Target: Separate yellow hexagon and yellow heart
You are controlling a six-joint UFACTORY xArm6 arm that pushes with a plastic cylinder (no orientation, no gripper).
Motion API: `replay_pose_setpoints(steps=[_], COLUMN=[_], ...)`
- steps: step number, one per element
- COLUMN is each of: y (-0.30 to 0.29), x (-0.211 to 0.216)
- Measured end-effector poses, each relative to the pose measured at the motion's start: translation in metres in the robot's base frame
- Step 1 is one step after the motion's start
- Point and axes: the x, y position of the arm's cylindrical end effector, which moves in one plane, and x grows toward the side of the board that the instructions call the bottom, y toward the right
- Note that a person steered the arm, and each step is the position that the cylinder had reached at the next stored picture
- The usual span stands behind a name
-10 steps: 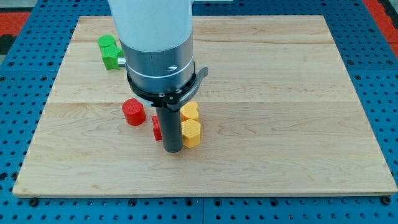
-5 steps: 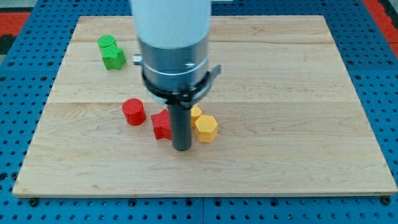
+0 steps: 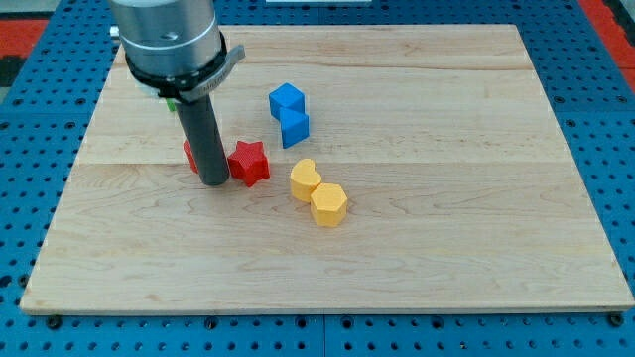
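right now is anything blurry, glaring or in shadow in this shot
Camera view: lighting is even and soft, with no harsh glare on the wooden board. The yellow heart, yellow hexagon, red star and blue blocks look sharp, with only faint shadows. My tip is crisp beside the red star; the arm housing blocks part of the view's top left.

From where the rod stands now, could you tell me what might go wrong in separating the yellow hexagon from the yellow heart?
1. The yellow hexagon and yellow heart touch, so a push on either may slide both together.
2. My tip sits at the view's left, right beside the red star; heading straight to the yellow pair may shove the star into them.
3. The blue blocks lie just above the heart, so pushing it upward could crowd them.
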Motion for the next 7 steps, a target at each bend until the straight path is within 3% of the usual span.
replay_pose_setpoints(steps=[1, 2, 5, 7], y=[0.022, 0.093, 0.097, 0.057], x=[0.04, 0.032, 0.014, -0.005])
